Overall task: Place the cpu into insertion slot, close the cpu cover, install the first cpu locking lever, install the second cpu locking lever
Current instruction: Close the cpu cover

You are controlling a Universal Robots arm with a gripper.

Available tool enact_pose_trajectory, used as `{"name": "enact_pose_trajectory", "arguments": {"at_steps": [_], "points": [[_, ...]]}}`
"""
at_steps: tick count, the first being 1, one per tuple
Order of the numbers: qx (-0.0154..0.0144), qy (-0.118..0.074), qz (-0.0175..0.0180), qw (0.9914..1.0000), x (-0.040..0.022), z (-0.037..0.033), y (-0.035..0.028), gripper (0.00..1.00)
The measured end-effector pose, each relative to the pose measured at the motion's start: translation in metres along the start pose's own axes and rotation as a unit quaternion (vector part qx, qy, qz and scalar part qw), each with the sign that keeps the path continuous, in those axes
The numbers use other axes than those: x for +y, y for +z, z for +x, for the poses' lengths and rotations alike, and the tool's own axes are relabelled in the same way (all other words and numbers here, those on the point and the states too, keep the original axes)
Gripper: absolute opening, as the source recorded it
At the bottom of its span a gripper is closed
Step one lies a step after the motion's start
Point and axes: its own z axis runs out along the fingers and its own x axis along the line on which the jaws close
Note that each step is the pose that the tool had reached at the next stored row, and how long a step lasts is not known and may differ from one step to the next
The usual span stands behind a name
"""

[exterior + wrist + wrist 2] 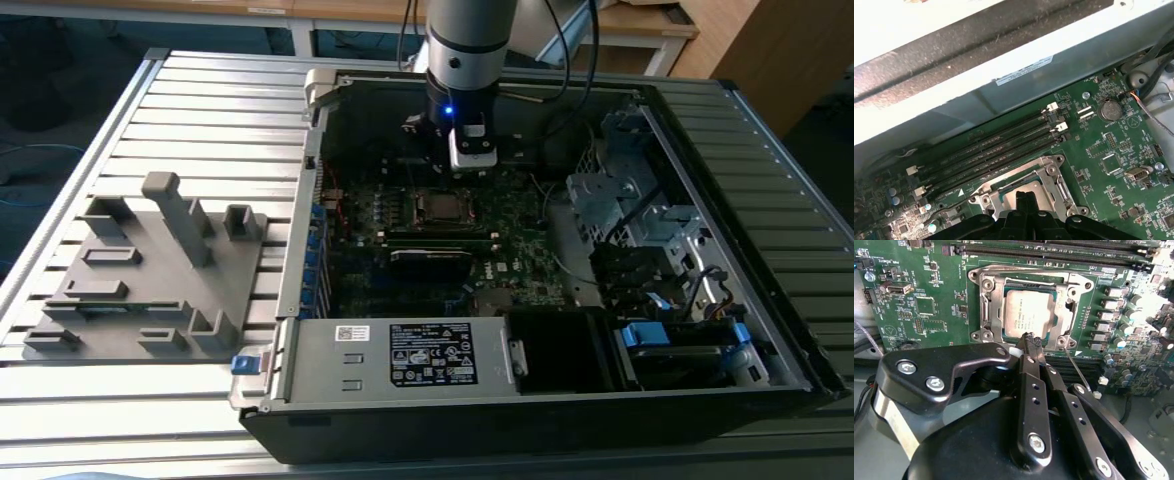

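Exterior view: soft, even daylight. The ribbed worktop [214, 100] is pale and lightly reflective, while the inside of the computer case [534, 430] is sunk in shadow. A small blue lamp [450, 110] glows on the arm [467, 40].

Second wrist view: hard glare at one edge bleaches the circuit board [929, 305]. The cpu [1029, 315] shows a dull sheen. The black pincer [1032, 342] carries glossy highlights, and its bolts [906, 367] glint.

First wrist view: the case wall [929, 30] is burnt out to white, with a dark shadow band alongside. The board is unevenly lit.
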Motion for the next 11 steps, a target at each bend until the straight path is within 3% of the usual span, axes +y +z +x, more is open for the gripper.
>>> {"name": "enact_pose_trajectory", "arguments": {"at_steps": [3,6,11], "points": [[0.0004,-0.004,0.0,0.99999,0.0,0.0,0.0,0.1],[0.0017,-0.021,0.0002,0.99979,0.0,0.0,0.0,0.1],[0.002,-0.023,0.0001,0.99974,0.0,0.0,0.0,0.1]]}}
